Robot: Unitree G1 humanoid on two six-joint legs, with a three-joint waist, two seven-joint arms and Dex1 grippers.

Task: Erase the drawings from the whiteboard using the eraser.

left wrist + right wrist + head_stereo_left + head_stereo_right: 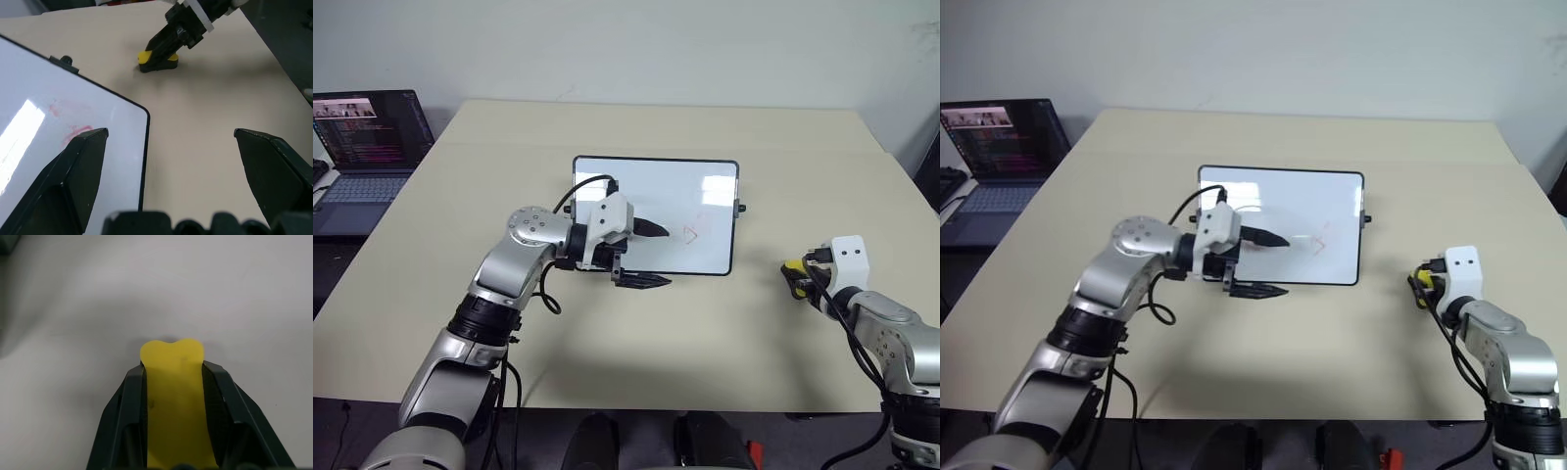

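**Right hand clamped on the eraser, left hand open over the whiteboard**

At the far left, off the bench's [607, 362] edge, a laptop [364, 147] stands open with its screen lit.

Next comes the left hand [646, 255], reaching from the left across the lower part of the whiteboard [656, 186]. Its two black fingers are spread wide apart with nothing between them: one finger lies over the board's white surface, the other over the bare bench just past the board's near edge. In the left wrist view the board's rounded corner and black frame pass between the two fingers.

The whiteboard lies flat near the middle of the bench, long sides running left to right, with a small black knob on its right short side. The drawings [693, 231] are thin red scribbles on the right half of the board, just beyond the tip of the left hand's upper finger; from the left wrist view they look faint and partly smudged [73, 131].

Well to the right of the board, near the bench's right edge, the right hand [795, 279] is closed on the eraser [173, 396]. The right wrist view shows the yellow block squeezed between both fingers, its rounded end sticking out past the fingertips above the bench. The left wrist view shows it low on the bench, clear of the board.
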